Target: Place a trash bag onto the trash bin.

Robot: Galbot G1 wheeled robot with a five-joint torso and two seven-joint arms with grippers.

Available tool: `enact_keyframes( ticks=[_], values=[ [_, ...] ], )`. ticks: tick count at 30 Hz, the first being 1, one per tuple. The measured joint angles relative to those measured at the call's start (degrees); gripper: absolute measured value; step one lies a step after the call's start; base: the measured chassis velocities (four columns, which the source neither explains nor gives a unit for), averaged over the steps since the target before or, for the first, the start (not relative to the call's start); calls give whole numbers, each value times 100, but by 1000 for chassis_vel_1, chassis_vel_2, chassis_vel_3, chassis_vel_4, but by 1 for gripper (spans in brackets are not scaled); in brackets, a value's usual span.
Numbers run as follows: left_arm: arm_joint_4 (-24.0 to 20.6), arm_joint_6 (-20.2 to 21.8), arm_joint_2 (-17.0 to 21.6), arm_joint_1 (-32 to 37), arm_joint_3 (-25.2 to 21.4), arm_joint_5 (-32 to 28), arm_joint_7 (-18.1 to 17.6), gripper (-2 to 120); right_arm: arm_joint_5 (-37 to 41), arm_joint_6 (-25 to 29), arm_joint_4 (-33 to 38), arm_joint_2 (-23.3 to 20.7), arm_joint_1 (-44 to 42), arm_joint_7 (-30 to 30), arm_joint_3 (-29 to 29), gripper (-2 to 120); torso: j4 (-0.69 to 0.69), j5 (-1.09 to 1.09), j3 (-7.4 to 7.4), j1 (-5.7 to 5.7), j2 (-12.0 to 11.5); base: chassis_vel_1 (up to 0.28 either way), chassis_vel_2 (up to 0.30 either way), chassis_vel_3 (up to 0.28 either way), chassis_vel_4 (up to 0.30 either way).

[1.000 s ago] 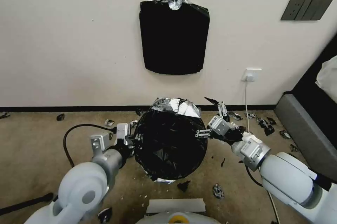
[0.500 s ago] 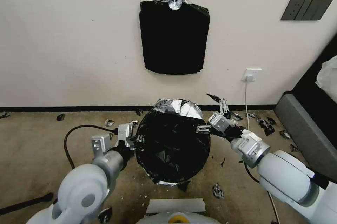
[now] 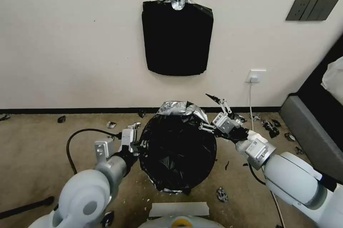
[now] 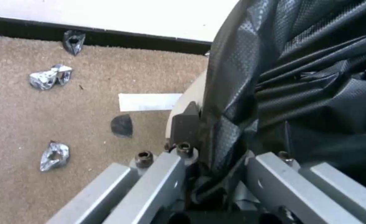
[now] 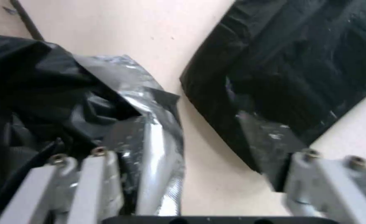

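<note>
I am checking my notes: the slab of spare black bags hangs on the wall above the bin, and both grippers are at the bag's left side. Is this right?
Not quite. In the head view the left gripper is at the trash bag's left side, but the right gripper is at its right side. The slab of spare bags does hang on the wall above.

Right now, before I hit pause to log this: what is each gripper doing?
Left gripper: shut on the trash bag, at its left edge.
Right gripper: open, one finger against the bag's far right edge, holding nothing.
</note>
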Motion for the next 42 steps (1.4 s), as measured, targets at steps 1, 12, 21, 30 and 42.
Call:
enact_keyframes(
  ticks=[1,12,21,30,42],
  values=[
    [0,0,0,0,0,0,0,2,0,0,0,0,0,0,0,59,0,0,0,0,0,0,0,0,0],
    [-38,-204,101,265,-93,1141,919,2,606,695,-69,-501,20,-588,120,12,0,0,0,0,0,0,0,0,0],
    [-16,-568,115,353,-138,1693,1441,2,1527,792,-180,-828,330,-737,84,0,0,0,0,0,0,0,0,0,0],
    [26,-1137,196,427,-193,2174,2242,2,2382,1206,-816,-1061,1117,-1187,-181,0,0,0,0,0,0,0,0,0,0],
    [33,-1380,211,444,-180,2396,2734,2,2610,1896,-1925,-1266,2203,-2167,-1383,0,-1,0,0,0,0,0,0,0,0]
  ],
)
